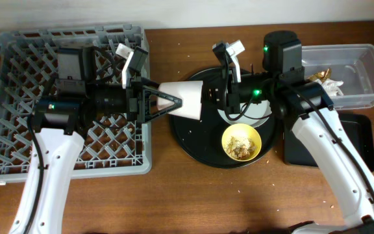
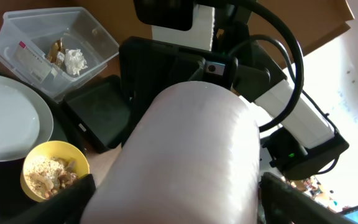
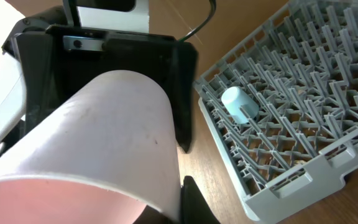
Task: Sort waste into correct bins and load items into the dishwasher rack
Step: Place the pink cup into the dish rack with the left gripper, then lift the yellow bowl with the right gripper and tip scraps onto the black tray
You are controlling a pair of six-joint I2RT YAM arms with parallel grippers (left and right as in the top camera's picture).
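Note:
The pink cup (image 1: 186, 99) hangs on its side in the air between my two grippers, above the left edge of the round black tray. My left gripper (image 1: 172, 101) is closing on its narrow base end (image 2: 191, 149). My right gripper (image 1: 221, 97) pinches its rim (image 3: 104, 137). The dishwasher rack (image 1: 18, 65) stands at the left, with the blue cup (image 3: 238, 104) upside down inside it. The yellow bowl (image 1: 241, 143) holds food scraps. The plate (image 1: 257, 121) lies partly under my right arm. The clear tub (image 1: 362, 71) holds the napkin (image 1: 334, 85) and wrapper (image 1: 317, 75). No chopsticks show.
The round black tray (image 1: 193, 140) carries the bowl and plate. The shallow black tray (image 1: 359, 140) lies at the right, in front of the tub. Crumbs are scattered on the wooden table (image 1: 193, 201).

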